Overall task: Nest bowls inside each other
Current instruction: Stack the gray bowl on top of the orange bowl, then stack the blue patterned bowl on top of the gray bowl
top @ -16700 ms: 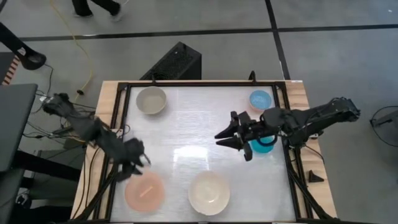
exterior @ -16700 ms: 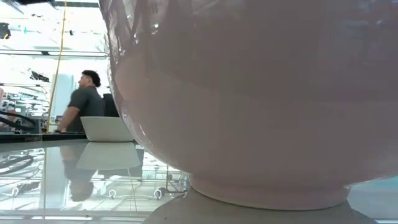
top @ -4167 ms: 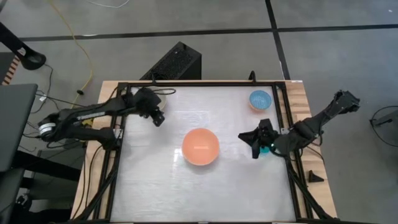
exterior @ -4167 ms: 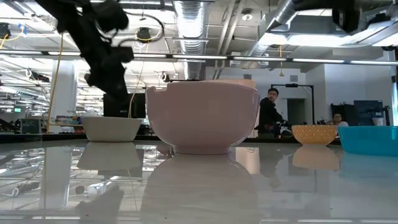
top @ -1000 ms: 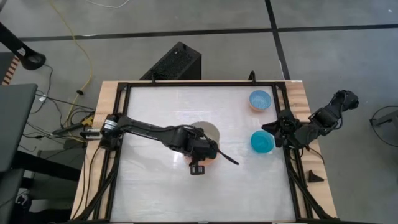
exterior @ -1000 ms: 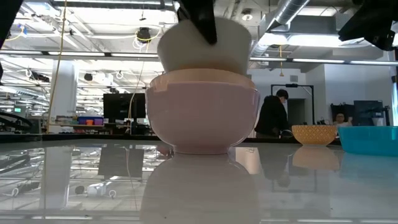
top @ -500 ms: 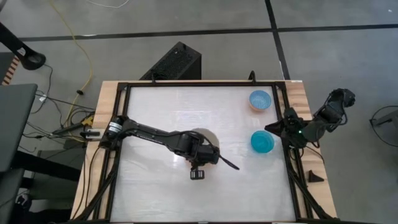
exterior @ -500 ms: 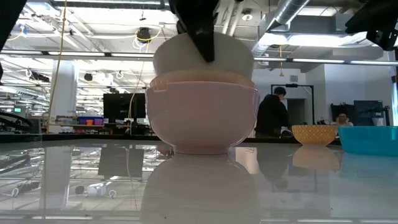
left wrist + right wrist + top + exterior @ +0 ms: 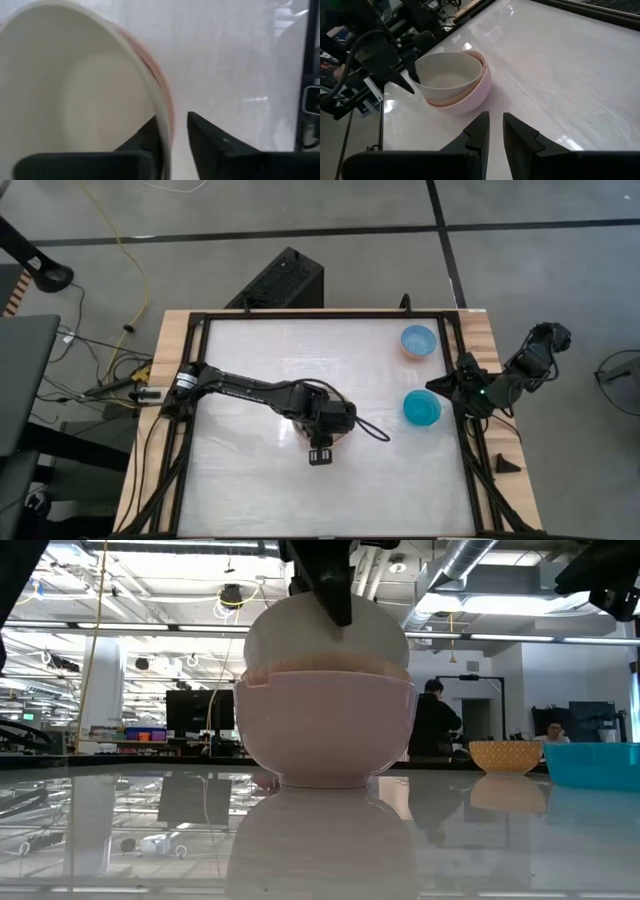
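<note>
At mid-surface (image 9: pixel 250 470) we see the beige-grey bowl (image 9: pixel 447 75) tilted in the pink bowl (image 9: pixel 470 102), our left hand (image 9: pixel 172 132) straddling its rim, fingers parting. The teal bowl (image 9: pixel 421 408) lies just beside our right hand (image 9: pixel 440 387), its fingers slightly apart and empty; the light blue bowl (image 9: pixel 419 339) sits beyond.

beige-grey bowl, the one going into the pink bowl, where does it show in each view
High view: almost hidden under the left gripper at table centre.
Low view: beige-grey bowl at centre, sitting in the pink bowl, rim above it.
Left wrist view: fills the left half, one finger inside its rim.
Right wrist view: left of centre, tilted in the pink bowl.
Shared landmark: the pink bowl.
</note>
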